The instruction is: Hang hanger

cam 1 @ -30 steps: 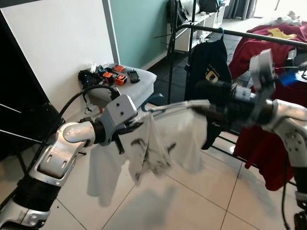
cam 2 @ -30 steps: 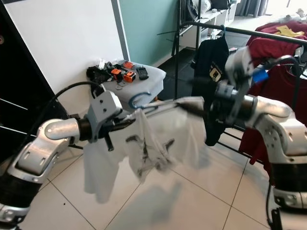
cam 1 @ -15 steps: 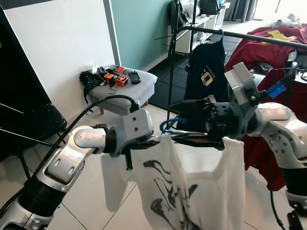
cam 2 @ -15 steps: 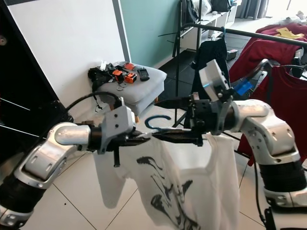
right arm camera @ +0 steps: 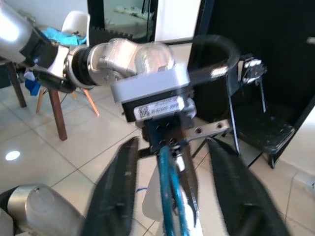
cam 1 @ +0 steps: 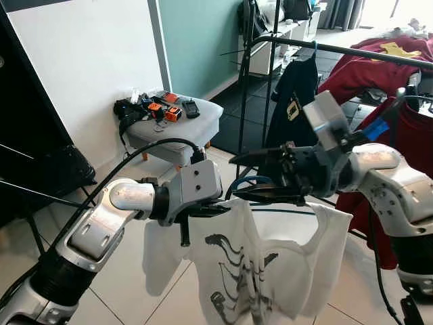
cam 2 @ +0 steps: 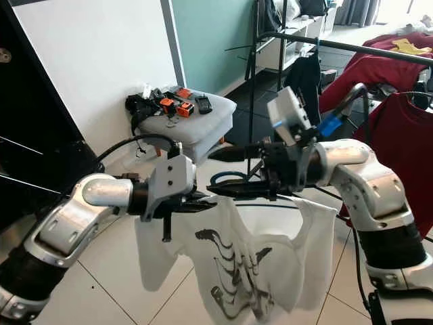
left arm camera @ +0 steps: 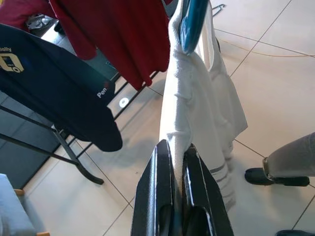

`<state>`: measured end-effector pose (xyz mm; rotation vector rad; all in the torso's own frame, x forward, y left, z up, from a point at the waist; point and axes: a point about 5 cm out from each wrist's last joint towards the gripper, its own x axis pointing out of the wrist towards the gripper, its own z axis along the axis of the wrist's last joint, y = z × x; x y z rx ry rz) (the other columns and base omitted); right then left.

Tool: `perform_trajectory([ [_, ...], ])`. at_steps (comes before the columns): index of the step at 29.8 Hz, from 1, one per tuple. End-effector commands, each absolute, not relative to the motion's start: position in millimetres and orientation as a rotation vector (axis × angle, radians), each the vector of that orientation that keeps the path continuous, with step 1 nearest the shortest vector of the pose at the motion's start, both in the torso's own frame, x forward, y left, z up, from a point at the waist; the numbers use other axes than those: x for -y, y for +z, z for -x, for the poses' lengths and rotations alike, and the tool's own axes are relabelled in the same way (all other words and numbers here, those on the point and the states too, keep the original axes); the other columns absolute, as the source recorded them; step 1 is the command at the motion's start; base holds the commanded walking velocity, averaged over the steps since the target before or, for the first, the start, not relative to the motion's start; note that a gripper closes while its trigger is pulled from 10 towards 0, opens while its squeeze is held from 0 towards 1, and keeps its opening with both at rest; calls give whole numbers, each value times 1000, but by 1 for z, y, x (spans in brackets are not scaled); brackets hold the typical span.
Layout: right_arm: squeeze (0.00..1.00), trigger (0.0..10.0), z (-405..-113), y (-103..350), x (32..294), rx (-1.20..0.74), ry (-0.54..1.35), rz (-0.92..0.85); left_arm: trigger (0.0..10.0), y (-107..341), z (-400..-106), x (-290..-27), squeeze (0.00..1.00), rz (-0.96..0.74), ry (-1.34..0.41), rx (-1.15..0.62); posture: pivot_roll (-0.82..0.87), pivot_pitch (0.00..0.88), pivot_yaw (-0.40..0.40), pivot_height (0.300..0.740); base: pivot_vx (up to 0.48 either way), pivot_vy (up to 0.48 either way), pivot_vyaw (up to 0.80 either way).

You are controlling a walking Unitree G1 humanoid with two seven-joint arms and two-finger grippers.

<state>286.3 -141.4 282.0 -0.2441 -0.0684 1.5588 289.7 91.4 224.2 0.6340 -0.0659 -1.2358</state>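
One blue hanger [cam 1: 252, 184] carrying one white printed shirt [cam 1: 260, 261] hangs between the two grippers, near the black rack [cam 1: 269, 74] with three hung garments. The left gripper [left arm camera: 178, 162] is clenched on the shirt's shoulder, which the left wrist view shows up close; the right gripper [right arm camera: 172, 177] stands spread around the hanger. Half a second ago the shirt hung more bunched; now it spreads wider.

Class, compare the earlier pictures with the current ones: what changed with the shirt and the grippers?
The white shirt, bunched sideways a second ago, now hangs spread open on the blue hanger. The right gripper has opened its jaws around the hanger. The left gripper stays shut on the shirt's shoulder.
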Motion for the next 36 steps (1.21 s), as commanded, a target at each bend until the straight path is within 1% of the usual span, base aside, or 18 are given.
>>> perform_trajectory([
  [1,0,0,-285,285,136,79,1573,276,10000,232,-286,-86,0,-630,-1264,108,-98,39,61,740,0,0,0],
  [5,0,0,-286,285,135,79,1568,285,10000,234,-285,-85,0,-630,-1267,116,-98,40,60,740,0,0,0],
  [10,0,0,-286,283,134,75,1567,290,9686,239,-284,-84,0,-630,-1268,132,-96,41,60,740,0,0,0],
  [15,0,0,-286,284,134,79,1566,289,9686,239,-284,-84,0,-631,-1270,132,-96,41,60,740,0,0,0],
  [16,0,0,-287,284,133,82,1563,289,10000,238,-284,-84,0,-610,-1273,126,-94,39,61,740,0,0,0],
  [17,0,0,-287,284,133,82,1563,289,10000,238,-284,-84,0,-610,-1273,126,-94,39,61,740,0,0,0],
  [18,0,0,-287,284,133,84,1562,290,10000,238,-285,-84,27,-592,-1274,120,-94,37,61,740,0,0,0],
  [19,0,0,-287,284,133,86,1560,290,10000,239,-285,-86,1000,-577,-1274,113,-94,37,60,740,0,0,0],
  [23,0,0,-288,284,133,90,1557,292,10000,239,-285,-88,1000,-567,-1277,103,-95,35,60,740,0,0,0],
  [25,0,0,-289,287,135,99,1546,295,10000,244,-290,-93,1000,-550,-1237,127,-96,33,59,740,0,0,0],
  [29,0,0,-290,288,136,102,1541,297,10000,247,-292,-96,1000,-542,-1219,138,-96,33,59,740,0,0,0],
  [31,0,0,-292,293,143,115,1511,307,10000,259,-297,-109,1000,-516,-1165,169,-97,31,58,740,0,0,0],
  [32,0,0,-292,293,143,115,1511,307,10000,259,-297,-109,1000,-516,-1165,169,-97,31,58,740,0,0,0],
  [34,0,0,-296,300,156,129,1458,329,10000,277,-296,-126,1000,-465,-1131,218,-96,29,57,740,0,0,0],
  [35,0,0,-296,300,156,129,1458,329,10000,277,-296,-126,1000,-465,-1131,218,-96,29,57,740,0,0,0],
  [36,0,0,-299,304,162,137,1429,339,10000,284,-295,-133,1000,-447,-1120,236,-95,27,57,740,0,0,0],
])
